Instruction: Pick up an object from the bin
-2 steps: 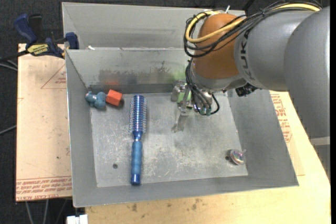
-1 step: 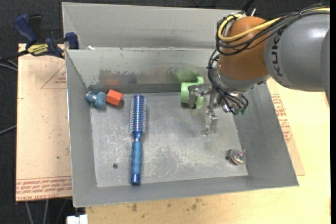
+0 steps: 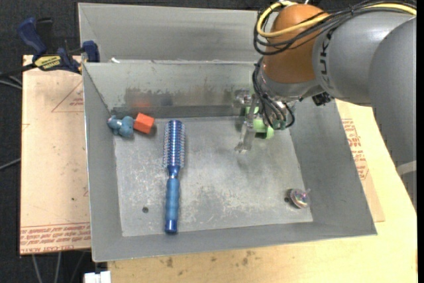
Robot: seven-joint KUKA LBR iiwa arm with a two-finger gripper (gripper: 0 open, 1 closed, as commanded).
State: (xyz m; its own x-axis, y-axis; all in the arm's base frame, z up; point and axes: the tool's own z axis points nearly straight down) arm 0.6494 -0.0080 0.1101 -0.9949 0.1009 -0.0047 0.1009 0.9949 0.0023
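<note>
Bin of grey sheet metal point(image 3: 331, 209) with sloping walls takes up the middle of the camera view. The grey arm with its orange wrist cover point(image 3: 295, 33) reaches in from the right and ends over the far right part of the floor. The largest loose thing is a blue plastic hairbrush point(image 3: 172, 169), well apart from the tool point(image 3: 249, 134) on its left. Its long axis runs from the far wall toward the near edge, with the bristle head at the far end. Near the far left corner a small orange-red block point(image 3: 144, 123) lies just beside a pale blue knob-like piece point(image 3: 121, 125). A small round metallic trinket point(image 3: 297, 198) sits alone near the right front corner.

There is a bright green piece point(image 3: 264, 131) right at the tool, on its right side. I cannot tell whether the tool is released or clenched, or whether the green piece is gripped or merely beside it. Judging by nearness, this green piece is the likely pick, so the next move probably depends on that close right-hand offset.
</note>
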